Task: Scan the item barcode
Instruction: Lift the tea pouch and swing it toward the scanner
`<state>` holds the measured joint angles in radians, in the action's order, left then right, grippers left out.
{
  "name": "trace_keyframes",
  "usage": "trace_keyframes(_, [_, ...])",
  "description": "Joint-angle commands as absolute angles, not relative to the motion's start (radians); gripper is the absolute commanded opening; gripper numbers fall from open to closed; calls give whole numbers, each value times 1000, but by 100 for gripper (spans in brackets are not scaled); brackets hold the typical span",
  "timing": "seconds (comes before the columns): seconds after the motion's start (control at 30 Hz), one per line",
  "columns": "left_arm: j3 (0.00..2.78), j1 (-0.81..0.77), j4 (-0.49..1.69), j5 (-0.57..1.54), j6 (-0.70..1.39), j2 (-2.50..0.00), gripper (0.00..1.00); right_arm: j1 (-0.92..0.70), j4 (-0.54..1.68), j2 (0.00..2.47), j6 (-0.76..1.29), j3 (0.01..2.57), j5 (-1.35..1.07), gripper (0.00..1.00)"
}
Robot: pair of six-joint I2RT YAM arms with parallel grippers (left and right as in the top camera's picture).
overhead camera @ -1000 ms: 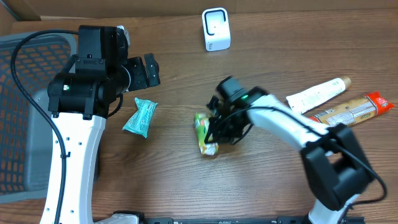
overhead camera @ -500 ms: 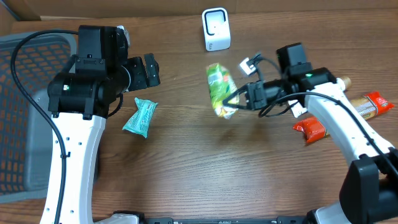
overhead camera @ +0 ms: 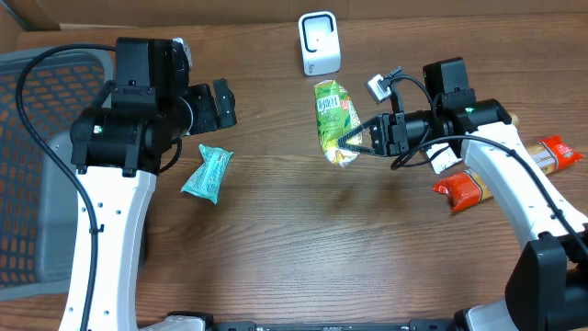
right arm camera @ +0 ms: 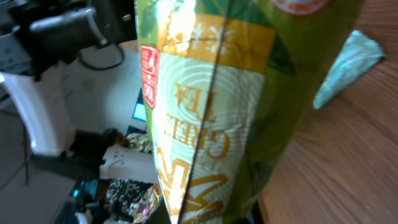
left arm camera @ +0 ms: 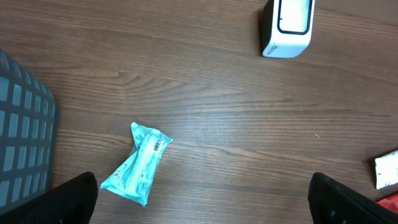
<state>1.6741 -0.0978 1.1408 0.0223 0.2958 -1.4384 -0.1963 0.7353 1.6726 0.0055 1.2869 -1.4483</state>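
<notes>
The right pincer point(overhead camera: 352, 141) is pressed together on the lower end of the green tea packet point(overhead camera: 333, 115), pinching it by its bottom edge. The packet is held up off the bench point(overhead camera: 276, 257), reaching away from the fingertips towards the white scanner point(overhead camera: 319, 43), which stands just beyond the packet's far end. From the right wrist, the packet fills nearly the whole view. Its back seam runs down the middle and the words "GREEN TEA" show upside down on it.

Behind that pincer, beside its arm, a white tube point(overhead camera: 464, 140) and a long tan packet with red ends lie close together on the bench.

The left pincer point(overhead camera: 211, 106) is spread wide and grips nothing. It hangs over the bench well apart from the green tea packet. A teal packet point(overhead camera: 208, 172) lies flat on the wood just below it. In the left wrist view this packet sits nearer the left finger point(left arm camera: 74, 199), with a small barcode label facing up. The scanner is far ahead of the left pincer and off towards its right finger. The grey mesh basket point(overhead camera: 37, 184) sits out past the left finger, at the bench's edge.
</notes>
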Motion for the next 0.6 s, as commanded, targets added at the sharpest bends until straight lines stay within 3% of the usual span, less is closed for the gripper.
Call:
trace_keyframes(0.0, [1684, -99, 1141, 26, 284, -1440, 99, -202, 715, 1621, 132, 1331, -1334, 4])
trace_keyframes(0.23, [1684, -99, 1141, 26, 284, -1440, 99, -256, 839, 1618, 186, 1496, -922, 4])
trace_keyframes(0.4, [1684, -99, 1141, 26, 284, -1440, 100, -354, 990, 1620, 171, 1712, -408, 3])
trace_keyframes(0.57, [1684, -99, 1141, 26, 284, -1440, 99, -472, 947, 1628, 76, 1797, 60, 4])
